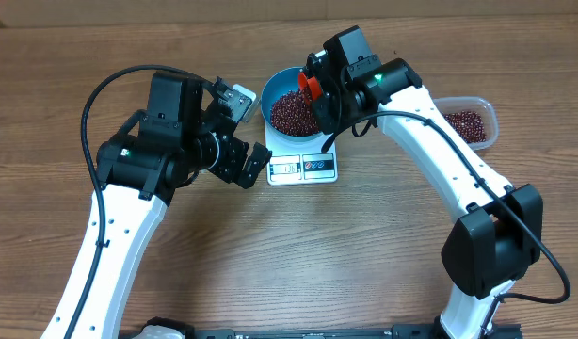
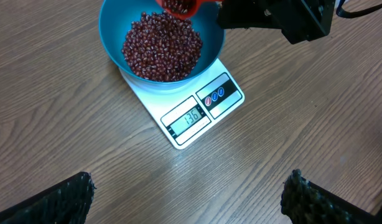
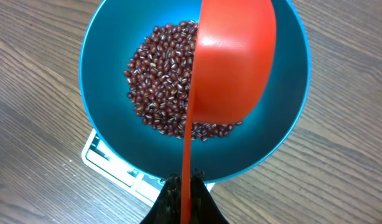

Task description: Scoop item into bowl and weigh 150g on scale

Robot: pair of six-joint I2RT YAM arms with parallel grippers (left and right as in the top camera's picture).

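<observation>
Scoop (image 3: 231,62) tilted over bowl (image 3: 104,56) of beans (image 3: 160,81) on scale (image 2: 185,118), handle (image 3: 186,155) clamped by right jaws, left jaws spread wide, empty.

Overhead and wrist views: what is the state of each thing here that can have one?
Flat white kitchen scale: switched on, display seems to read 136.
Round bright blue bowl: on the scale, partly filled.
Red-orange plastic scoop: tilted over the bowl, held.
Small dark red-brown beans: heaped in the bowl, some in the scoop.
Clear plastic tub: open, some beans inside.
Left gripper: open, empty.
Right gripper: shut on the scoop.
</observation>
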